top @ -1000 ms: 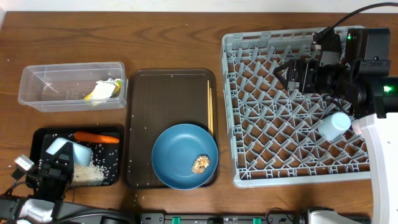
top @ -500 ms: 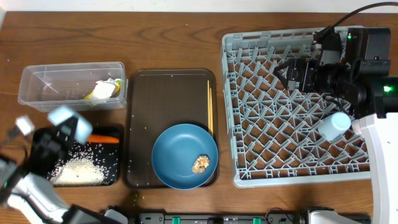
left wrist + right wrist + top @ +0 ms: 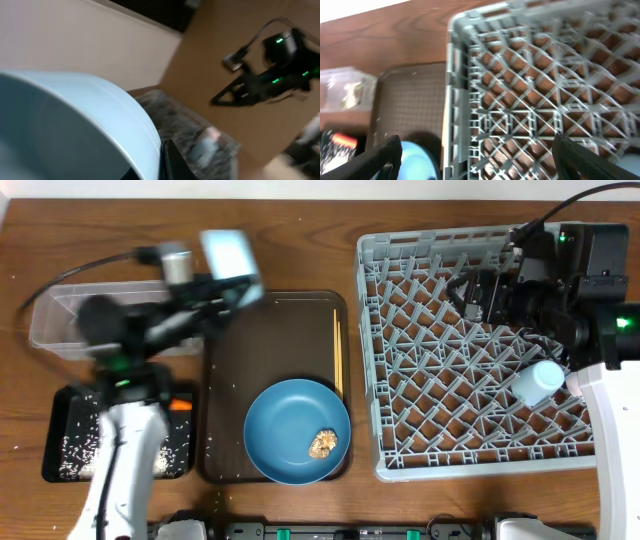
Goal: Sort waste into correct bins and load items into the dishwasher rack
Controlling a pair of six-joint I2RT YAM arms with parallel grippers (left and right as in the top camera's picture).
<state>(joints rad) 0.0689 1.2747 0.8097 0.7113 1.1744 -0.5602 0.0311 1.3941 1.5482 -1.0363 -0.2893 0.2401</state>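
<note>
Bright, even light falls from above on the counter (image 3: 290, 240), with soft, short shadows. Motion smear dissolves the pale blue bowl (image 3: 228, 252) at the left jaws, and the left wrist view is blurred throughout. The dishwasher rack (image 3: 530, 100) ahead of the right jaws looks slightly soft.

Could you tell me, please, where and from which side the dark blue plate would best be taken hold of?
Probably its rim on the left, coming down from above to pinch it inside and out. The dark blue plate lies flat on the brown serving tray, so only the rim offers an edge; the brown food lump and chopsticks crowd its right side.
</note>
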